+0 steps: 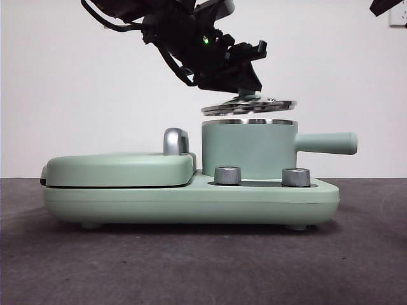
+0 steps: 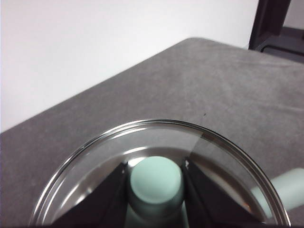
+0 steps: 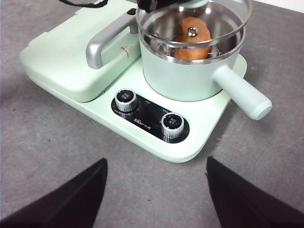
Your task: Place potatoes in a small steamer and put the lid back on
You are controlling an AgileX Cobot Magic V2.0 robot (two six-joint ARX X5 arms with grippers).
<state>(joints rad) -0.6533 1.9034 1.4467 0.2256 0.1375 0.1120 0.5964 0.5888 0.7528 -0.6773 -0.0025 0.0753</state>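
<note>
Glass lid [image 1: 249, 105] hangs tilted just above the small steamer [image 1: 249, 150], apart from its rim.
Reaching down from the upper left, the left gripper [image 2: 156, 183] has its jaws closed on the lid's knob. Inside the pot lies the potato [image 3: 192, 37]. Wide-jawed and empty, the right gripper [image 3: 156, 190] waits well back.

Small print on the black control panel [image 3: 150, 115] is unreadable

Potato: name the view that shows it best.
Right wrist view: the potato lies in the steamer, seen through the raised lid. Front view hides it behind the steamer's wall; left wrist view shows only lid.
</note>
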